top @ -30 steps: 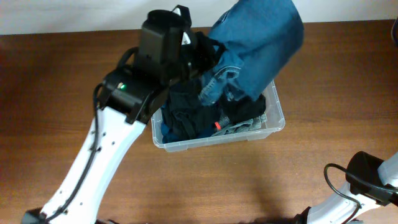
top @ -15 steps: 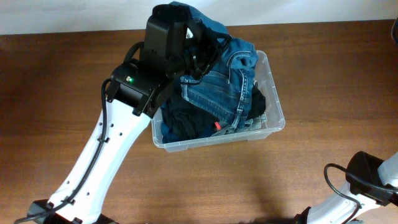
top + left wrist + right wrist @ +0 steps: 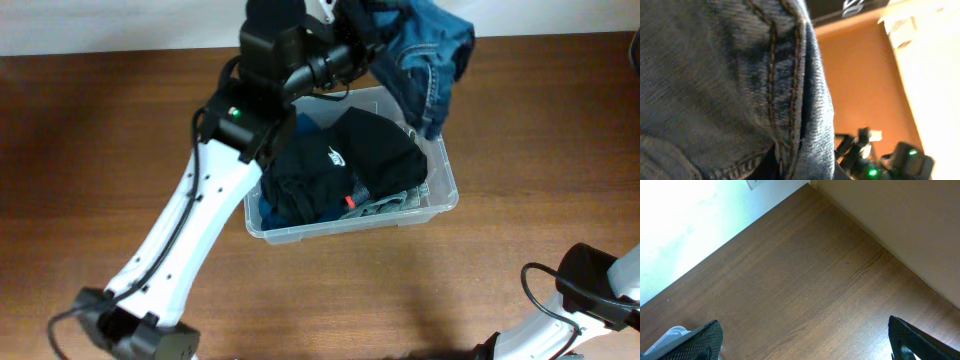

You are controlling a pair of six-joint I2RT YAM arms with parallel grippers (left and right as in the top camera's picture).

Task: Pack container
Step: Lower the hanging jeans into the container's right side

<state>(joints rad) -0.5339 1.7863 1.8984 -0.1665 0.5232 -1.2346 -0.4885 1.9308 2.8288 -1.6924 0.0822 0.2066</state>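
Container point(image 3: 352, 224) full of dark clothes point(image 3: 350, 160), left gripper point(image 3: 353, 27) pinching jeans point(image 3: 428, 52) above its far edge, right gripper point(image 3: 805, 339) spread wide

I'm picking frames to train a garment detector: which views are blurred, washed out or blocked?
Overhead: evenly lit and sharp; the clear plastic tub and the black folded garment in it read well. Left wrist: blue denim jeans fill most of the frame, close and soft. Right wrist: the brown wooden table is sharp, the top left corner washed out white.
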